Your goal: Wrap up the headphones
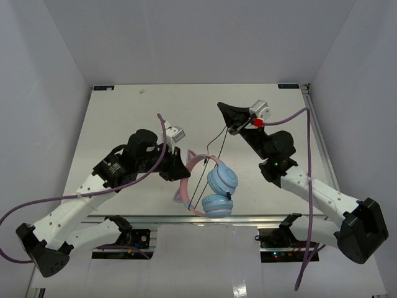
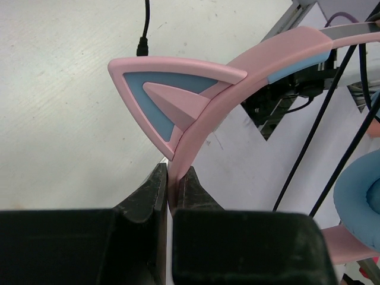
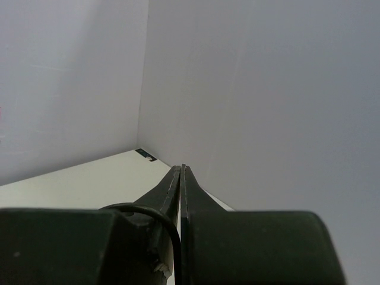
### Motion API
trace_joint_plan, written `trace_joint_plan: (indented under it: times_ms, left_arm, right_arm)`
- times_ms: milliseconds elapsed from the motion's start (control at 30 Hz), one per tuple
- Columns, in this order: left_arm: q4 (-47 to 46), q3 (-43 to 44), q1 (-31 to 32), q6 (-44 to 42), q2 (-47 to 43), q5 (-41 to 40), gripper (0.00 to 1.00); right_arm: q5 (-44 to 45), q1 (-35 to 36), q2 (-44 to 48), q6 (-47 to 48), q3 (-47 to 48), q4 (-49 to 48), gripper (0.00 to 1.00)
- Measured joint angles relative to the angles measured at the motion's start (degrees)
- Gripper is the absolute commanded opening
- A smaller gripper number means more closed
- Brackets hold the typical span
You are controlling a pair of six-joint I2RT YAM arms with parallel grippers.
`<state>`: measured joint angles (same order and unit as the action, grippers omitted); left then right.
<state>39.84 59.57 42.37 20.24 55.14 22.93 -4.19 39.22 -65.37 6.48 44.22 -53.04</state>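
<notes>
Overhead: the headphones point(image 1: 221, 186) sit just beyond the left gripper point(image 1: 184, 175); their cord point(image 1: 216, 151) runs taut to the right gripper point(image 1: 222, 108). Left wrist: jaws clamped on the headband point(image 2: 267, 59). Right wrist: jaws pinched shut on the cord, which is best kept taut while looping.

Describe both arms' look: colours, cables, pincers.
Left arm and right arm: white tubular links, black joint housings. A purple cable trails along each. White camera block at each wrist; a red patch beside the right one. Left pincer and right pincer: two matte black, wedge-shaped fingers tapering to thin tips.
</notes>
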Motion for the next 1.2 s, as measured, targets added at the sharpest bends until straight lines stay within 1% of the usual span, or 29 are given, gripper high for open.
trace_joint_plan:
  times_ms: [133,233,400,467,633,733,867,967,1067,1133,1200]
  left_arm:
    - [0.17,0.35,0.0,-1.93,3.01,-1.94,0.0]
    - [1.2,1.37,0.02,-3.41,6.06,-5.74,0.0]
    - [1.67,2.81,-0.04,-4.72,10.27,-12.41,0.0]
    - [2.25,3.35,-0.02,-5.0,11.38,-14.83,0.0]
    - [2.7,6.72,0.02,-5.14,15.37,-22.95,0.0]
    - [3.75,8.54,0.07,-5.38,18.57,-28.34,0.0]
    - [6.33,9.44,0.66,-5.61,23.89,-36.54,0.0]
    - [8.55,9.78,1.29,-5.1,27.27,-42.56,0.0]
    - [9.96,9.84,1.37,-4.24,28.71,-46.37,0.0]
    - [11.06,10.62,1.38,-3.54,28.96,-48.26,0.0]
    - [12.05,12.42,1.38,-2.73,28.98,-49.95,0.0]
  right_arm:
    - [-1.27,-0.02,1.79,0.15,0.19,2.49,0.08]
    - [-0.58,-0.1,3.54,0.69,1.03,6.46,0.08]
    - [-0.06,-0.19,5.04,4.74,2.13,13.53,0.08]
    - [-0.13,-0.23,4.49,6.09,4.36,19.57,0.08]
    - [-0.92,-0.27,0.5,7.35,16.23,38.57,0.08]
    - [-1.18,-0.28,-1.6,7.34,22.85,49.21,0.08]
    - [-0.9,-0.28,-4.2,6.98,29.36,62.09,0.08]
    - [-0.72,-0.26,-6.52,5.87,32.51,68.82,0.08]
    - [-1.66,-0.26,-7.3,4.61,33.24,73.97,0.08]
    - [-4.46,-0.28,-7.2,3.53,33.04,75.75,0.08]
    - [-8.52,-0.33,-6.55,2.02,31.83,75.55,0.08]
